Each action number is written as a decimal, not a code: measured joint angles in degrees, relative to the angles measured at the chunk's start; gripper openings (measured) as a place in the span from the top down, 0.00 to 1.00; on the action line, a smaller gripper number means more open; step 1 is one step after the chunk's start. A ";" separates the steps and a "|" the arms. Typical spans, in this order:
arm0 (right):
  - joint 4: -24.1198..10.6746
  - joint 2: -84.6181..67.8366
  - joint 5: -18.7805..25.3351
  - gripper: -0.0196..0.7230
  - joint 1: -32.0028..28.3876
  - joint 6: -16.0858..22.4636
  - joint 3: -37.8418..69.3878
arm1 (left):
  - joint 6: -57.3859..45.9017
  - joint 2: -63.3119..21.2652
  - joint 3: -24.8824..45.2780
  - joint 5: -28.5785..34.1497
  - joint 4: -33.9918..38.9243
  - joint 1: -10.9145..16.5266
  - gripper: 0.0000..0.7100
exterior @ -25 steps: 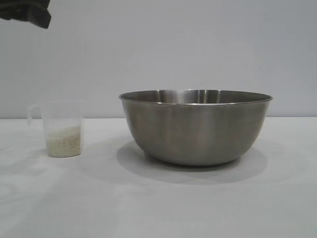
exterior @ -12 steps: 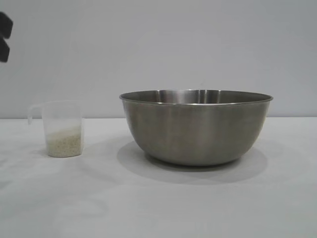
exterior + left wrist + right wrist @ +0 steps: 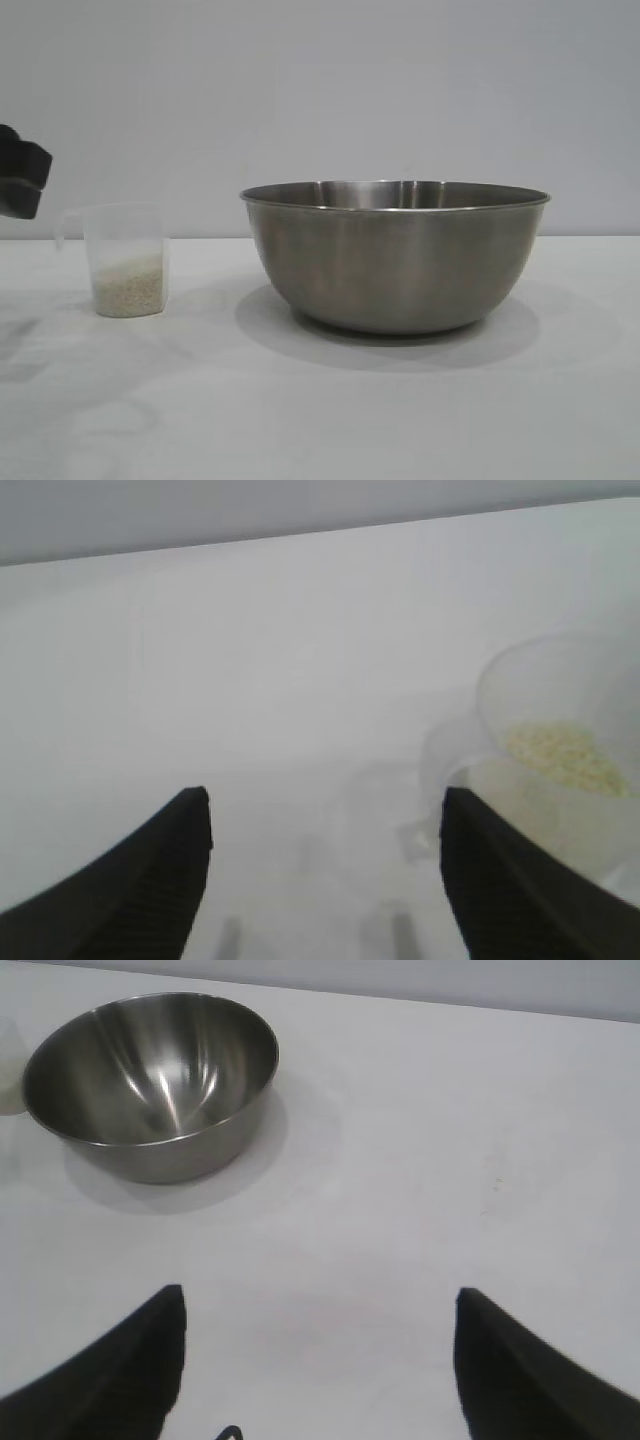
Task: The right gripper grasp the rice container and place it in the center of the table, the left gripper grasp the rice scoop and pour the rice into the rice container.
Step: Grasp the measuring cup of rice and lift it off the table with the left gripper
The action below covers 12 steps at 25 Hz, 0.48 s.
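**L gripper dropping in beside the scoop, jaws wide, nothing held**

The left gripper has its fingers spread wide w/ only bare table between them; the rice scoop sits off to one side of the gap, its loop handle just beside one fingertip, not yet inside. Change: in the exterior view the gripper has come down from the top corner to about the scoop's rim height, at the frame's left edge, near the handle. Scoop and bowl haven't shifted. So, by my read, bowl placement is done and the approach to the scoop is underway; grasp and pour remain.

The right gripper also stands wide and empty, over bare table well apart from the rice container, which sits upright and empty around mid-table.

Count: 1 scoop, approx. a third full of rice; 1 steel bowl; 2 grippers.
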 joint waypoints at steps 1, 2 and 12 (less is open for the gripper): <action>0.00 0.00 0.00 0.29 0.00 0.00 0.00 | -0.67 0.56 0.00 -0.09 0.31 0.00 0.39; 0.00 0.00 0.00 0.29 0.00 0.00 0.00 | -1.22 1.13 -0.09 -0.09 0.56 0.00 0.39; 0.00 0.00 0.00 0.29 0.00 0.00 0.00 | -5.72 6.34 -1.36 -0.21 0.80 0.00 0.39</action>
